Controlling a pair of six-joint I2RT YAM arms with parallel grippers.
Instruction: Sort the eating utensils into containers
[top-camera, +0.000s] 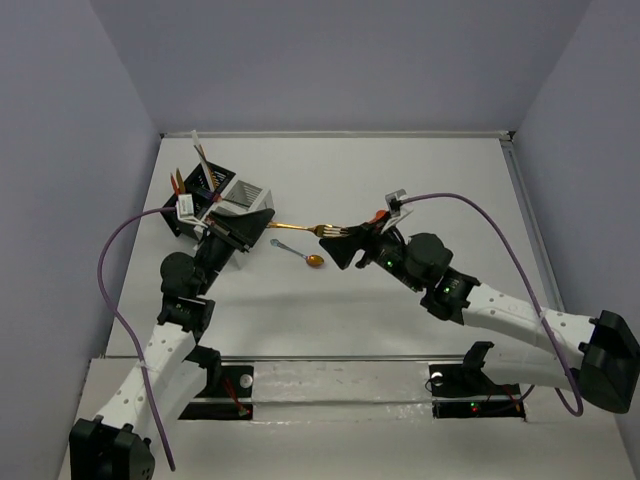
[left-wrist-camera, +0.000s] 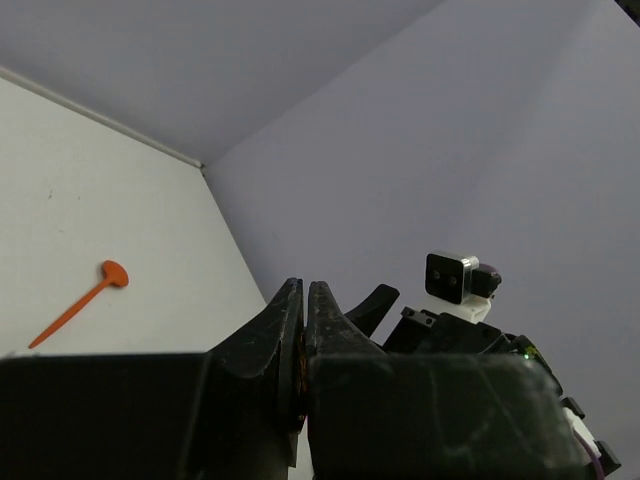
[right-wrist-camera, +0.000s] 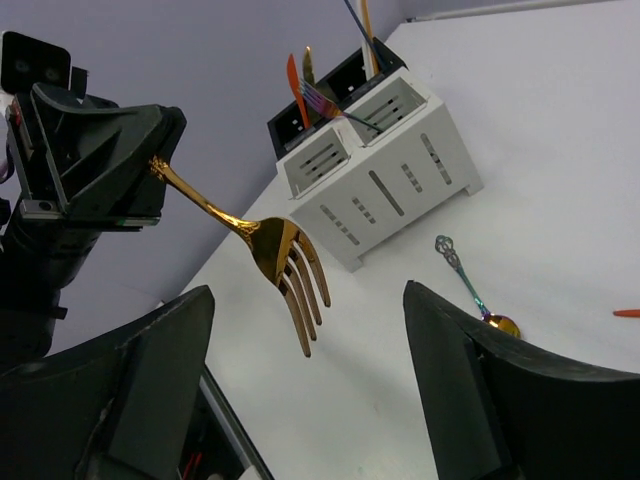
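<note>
Right fingers (right-wrist-camera: 460, 390) nearest, spread wide and released, either side of gold fork (right-wrist-camera: 285, 262) tines. Left fingers (left-wrist-camera: 285, 330) clenched on its handle, fork held above white desk (top-camera: 420, 180). Lavender-grey walls (top-camera: 350, 60). Far left: white caddy (right-wrist-camera: 400, 190), iridescent fork (right-wrist-camera: 322, 100) leaning from it; black caddy (top-camera: 196, 190) behind, orange and copper pieces (right-wrist-camera: 293, 85) upright. Gold-bowled spoon (top-camera: 303, 254) loose on desk.

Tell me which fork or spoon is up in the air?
The gold fork, held by the left gripper; the small spoon lies on the table.
</note>
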